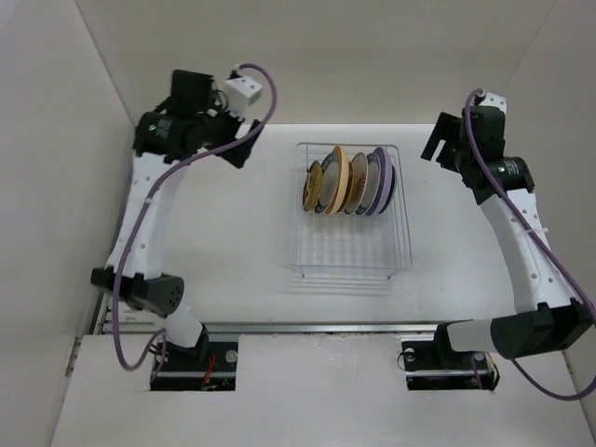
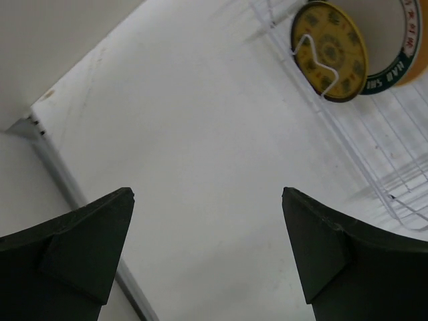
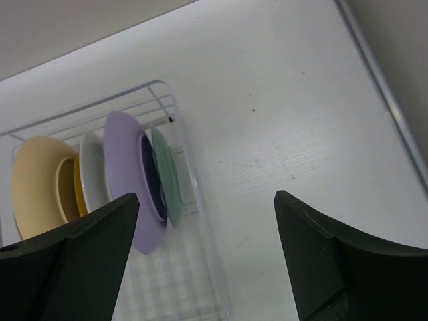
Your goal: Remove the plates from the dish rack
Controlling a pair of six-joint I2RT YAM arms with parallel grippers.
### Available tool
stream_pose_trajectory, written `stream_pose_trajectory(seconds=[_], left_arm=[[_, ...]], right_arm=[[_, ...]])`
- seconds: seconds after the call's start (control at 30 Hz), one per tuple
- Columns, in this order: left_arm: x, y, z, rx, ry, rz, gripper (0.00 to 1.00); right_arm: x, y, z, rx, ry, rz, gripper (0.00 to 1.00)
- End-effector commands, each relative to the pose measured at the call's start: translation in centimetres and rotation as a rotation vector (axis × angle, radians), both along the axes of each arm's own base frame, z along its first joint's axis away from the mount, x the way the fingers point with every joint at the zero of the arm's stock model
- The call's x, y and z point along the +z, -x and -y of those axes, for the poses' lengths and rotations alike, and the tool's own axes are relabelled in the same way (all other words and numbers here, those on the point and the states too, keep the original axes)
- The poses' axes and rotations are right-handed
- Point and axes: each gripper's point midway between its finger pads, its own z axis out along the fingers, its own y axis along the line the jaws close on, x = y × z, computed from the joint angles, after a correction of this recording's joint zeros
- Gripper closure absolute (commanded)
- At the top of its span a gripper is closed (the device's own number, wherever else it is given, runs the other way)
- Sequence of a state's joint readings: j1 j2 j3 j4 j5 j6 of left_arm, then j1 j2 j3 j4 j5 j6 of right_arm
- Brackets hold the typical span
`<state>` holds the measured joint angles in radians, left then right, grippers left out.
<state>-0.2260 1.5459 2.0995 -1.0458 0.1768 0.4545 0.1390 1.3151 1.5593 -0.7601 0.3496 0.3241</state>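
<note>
Arms first: I am watching the left arm reaching up from its base at the near edge and running along the left edge of the table [image 1: 233, 233], its wrist bending over near the far-left corner. The left gripper [image 1: 244, 142] is pointing down and toward the right, and in its wrist view its fingers [image 2: 80, 247] are standing spread wide with only bare tabletop between them. The right arm is leaning out along the right edge in a matching way, elbow low near the near-right corner and forearm climbing toward the far-right corner. The right gripper [image 1: 438, 144] is hanging above the table and facing left, jaws parted wide and gripping nothing.

I am seeing the dish rack [image 1: 349, 250] sitting about midway between the left and right edges, closer to the far edge than the near one, with its long axis seeming to run near to far. The plates [image 1: 352, 182] are standing on edge in its far half, packed in one row running left to right, their faces turning toward the left and right edges. From the right wrist I am making out the lavender plate [image 3: 124, 167] in front of a white one [image 3: 90, 175] and the pale yellow plate [image 3: 33, 180]; from the left wrist the brown-and-yellow plate [image 2: 331, 50] is facing the camera at the rack's left end
</note>
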Motion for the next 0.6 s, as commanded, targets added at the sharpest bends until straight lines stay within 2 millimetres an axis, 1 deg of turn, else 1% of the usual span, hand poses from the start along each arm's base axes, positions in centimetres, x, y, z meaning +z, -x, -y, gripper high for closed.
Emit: stream_pose_trajectory(seconds=[0.0, 0.03, 0.07, 0.1, 0.13, 0.17, 0.2, 0.23, 0.27, 0.33, 0.37, 0.4, 0.43, 0.47, 0.5, 0.53, 0.57], left_arm=[[-1.7, -0.5, 3.2, 0.014, 0.001, -0.089, 0.09], [-1.9, -1.0, 3.5, 0.03, 0.02, -0.095, 0.12], [-1.6, -1.4, 3.7, 0.039, 0.039, -0.081, 0.12], [-2.4, -2.6, 3.5, 0.076, 0.037, -0.069, 0.14], [-2.5, -2.7, 3.4, 0.105, 0.056, -0.057, 0.14], [-2.7, -2.9, 3.3, 0.123, 0.066, -0.045, 0.14], [-3.7, -2.4, 3.0, 0.139, 0.068, -0.055, 0.14], [-3.5, -2.7, 3.2, 0.145, 0.088, -0.033, 0.14], [-3.7, -2.4, 3.1, 0.15, 0.095, -0.035, 0.14], [-4.3, -1.5, 2.9, 0.157, 0.101, -0.042, 0.14], [-4.6, -1.3, 2.8, 0.157, 0.099, -0.048, 0.14], [-4.8, -1.1, 2.5, 0.168, 0.09, -0.048, 0.14], [-5.2, -0.8, 2.1, 0.179, 0.08, -0.053, 0.14], [-5.1, -1.0, 1.6, 0.206, 0.062, -0.044, 0.13], [-5.8, -0.8, 1.2, 0.22, 0.042, -0.062, 0.13], [-5.5, -0.7, 0.9, 0.232, 0.038, -0.049, 0.13], [-6.0, -0.4, 0.6, 0.241, 0.023, -0.065, 0.13]], right_arm=[[-1.2, -2.6, -3.7, 0.119, -0.109, 0.021, 0.13], [-1.8, -2.9, -4.0, 0.13, -0.114, 0.005, 0.19], [-2.7, -3.6, -4.7, 0.137, -0.123, -0.014, 0.23], [-3.3, -3.8, -5.1, 0.145, -0.121, -0.03, 0.31], [-4.1, -4.2, -5.7, 0.148, -0.123, -0.038, 0.33], [-5.3, -5.0, -5.6, 0.136, -0.114, -0.062, 0.35], [-5.9, -5.4, -6.1, 0.14, -0.106, -0.072, 0.38], [-6.7, -5.7, -6.2, 0.128, -0.091, -0.089, 0.4], [-7.1, -6.1, -6.3, 0.128, -0.089, -0.099, 0.42], [-9.8, -6.9, -6.9, 0.116, -0.071, -0.159, 0.49], [-9.8, -6.9, -6.7, 0.103, -0.063, -0.157, 0.49], [-10.9, -7.2, -7.1, 0.1, -0.059, -0.18, 0.51], [-11.4, -7.3, -6.9, 0.09, -0.05, -0.19, 0.54], [-11.9, -7.2, -7.1, 0.076, -0.044, -0.204, 0.54], [-12.3, -7.3, -6.5, 0.05, -0.023, -0.209, 0.55], [-12.8, -7.5, -6.6, 0.049, -0.02, -0.221, 0.55], [-13.2, -7.3, -6.6, 0.044, -0.025, -0.23, 0.55]])
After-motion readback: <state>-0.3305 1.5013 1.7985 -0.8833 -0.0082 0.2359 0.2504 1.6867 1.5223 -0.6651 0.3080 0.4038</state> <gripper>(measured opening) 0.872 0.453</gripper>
